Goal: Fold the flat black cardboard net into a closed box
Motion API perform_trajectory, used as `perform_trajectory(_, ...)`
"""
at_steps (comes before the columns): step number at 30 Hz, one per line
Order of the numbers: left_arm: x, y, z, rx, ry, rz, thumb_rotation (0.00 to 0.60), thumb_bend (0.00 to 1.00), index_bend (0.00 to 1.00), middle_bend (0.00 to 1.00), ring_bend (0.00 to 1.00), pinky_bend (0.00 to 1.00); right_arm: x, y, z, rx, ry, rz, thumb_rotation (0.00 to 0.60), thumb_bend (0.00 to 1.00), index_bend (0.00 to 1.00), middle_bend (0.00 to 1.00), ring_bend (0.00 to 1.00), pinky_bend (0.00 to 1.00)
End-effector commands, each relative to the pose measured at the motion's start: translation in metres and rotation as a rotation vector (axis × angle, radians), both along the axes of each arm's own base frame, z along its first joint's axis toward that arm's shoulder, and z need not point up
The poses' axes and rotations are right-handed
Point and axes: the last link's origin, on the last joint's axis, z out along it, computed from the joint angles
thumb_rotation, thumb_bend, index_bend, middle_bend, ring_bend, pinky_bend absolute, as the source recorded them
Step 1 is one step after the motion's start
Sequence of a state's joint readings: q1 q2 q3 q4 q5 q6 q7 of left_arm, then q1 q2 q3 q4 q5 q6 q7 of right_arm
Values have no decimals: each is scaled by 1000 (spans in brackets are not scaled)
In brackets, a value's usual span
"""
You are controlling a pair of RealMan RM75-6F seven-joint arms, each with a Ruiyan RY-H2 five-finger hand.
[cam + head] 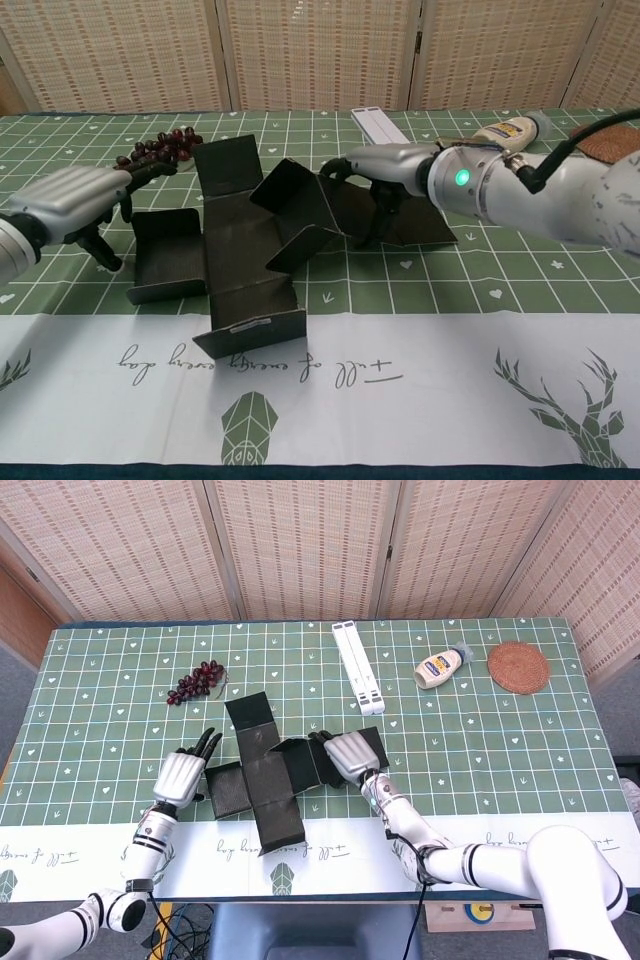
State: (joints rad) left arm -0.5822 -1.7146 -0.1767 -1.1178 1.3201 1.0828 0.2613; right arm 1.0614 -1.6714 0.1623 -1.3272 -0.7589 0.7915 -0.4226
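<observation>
1. While the black cardboard net (265, 770) lies partly unfolded near the front middle of the table (500, 740), my right hand (345, 756) rests on its right side, fingers (388, 205) pressed down onto the right panel.
2. Right hand: fingers bent down against the cardboard; whether it actually grips the flap or only presses it, I cannot tell.
3. Net state: the chest view shows the right inner flap raised at a slant, the far flap tilted up, the left flap with its edge turned up, and the near flap standing up slightly with a small label on it.
4. My left hand (183, 774) is just beside the net's left flap, fingers apart and pointing away from me, holding nothing. Touching the flap or not, cannot tell.
5. Grapes (197, 681) lie beyond my left hand, apart from the net.
6. Far side: white folded stand (358, 667), squeeze bottle (441, 666) lying down, round woven coaster (518, 667).
</observation>
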Motion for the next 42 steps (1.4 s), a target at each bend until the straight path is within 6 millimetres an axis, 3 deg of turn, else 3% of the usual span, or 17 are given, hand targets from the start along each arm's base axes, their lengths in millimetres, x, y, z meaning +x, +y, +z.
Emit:
perform_trajectory(1,7,0,0,-14,-92,22,600,117,0,58,408,444,-1,0,-1,-1,-2,2,600,395,210,291,781,1000)
perform_trajectory(13,32,-4,2,-77,-385,12,600,117,0,48,405,444,0,2,-2,14,-12,28,600,396,210,294,781,1000)
perform_trajectory(21,34,-3,-4,-179,-575,52,600,118,0,5,384,444,2,3,1,33,-6,56,600,396,210,297,781,1000)
perform_trajectory(42,26,-12,-12,-278,-638,198,600,117,0,0,330,442,21,5,12,52,137,267,600,419,247,322,781,1000)
